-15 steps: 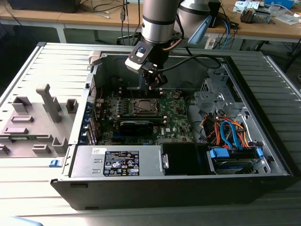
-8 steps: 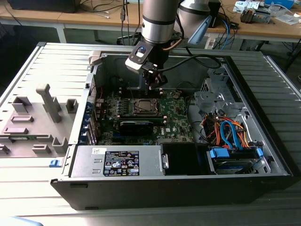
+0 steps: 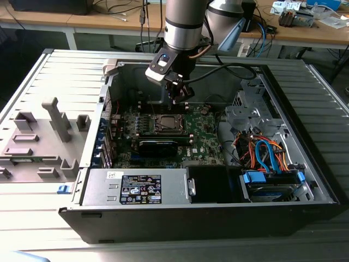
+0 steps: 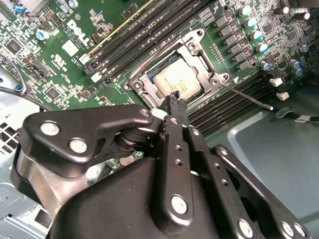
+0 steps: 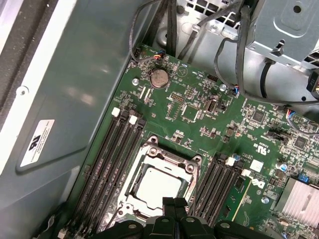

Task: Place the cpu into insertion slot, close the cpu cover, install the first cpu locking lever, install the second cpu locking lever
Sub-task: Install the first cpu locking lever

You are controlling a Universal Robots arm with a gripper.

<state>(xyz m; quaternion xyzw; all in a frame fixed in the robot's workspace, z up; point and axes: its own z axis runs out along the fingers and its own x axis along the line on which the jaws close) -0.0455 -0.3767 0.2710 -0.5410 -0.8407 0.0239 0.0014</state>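
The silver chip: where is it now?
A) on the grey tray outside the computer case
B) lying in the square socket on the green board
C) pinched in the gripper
B: the chip lies flat inside the socket, while the gripper hovers shut close by, holding nothing.

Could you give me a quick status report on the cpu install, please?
End effector shut, empty, at the cover edge. Cpu seated, cover down. One lever sticking out sideways. Nothing in the way.
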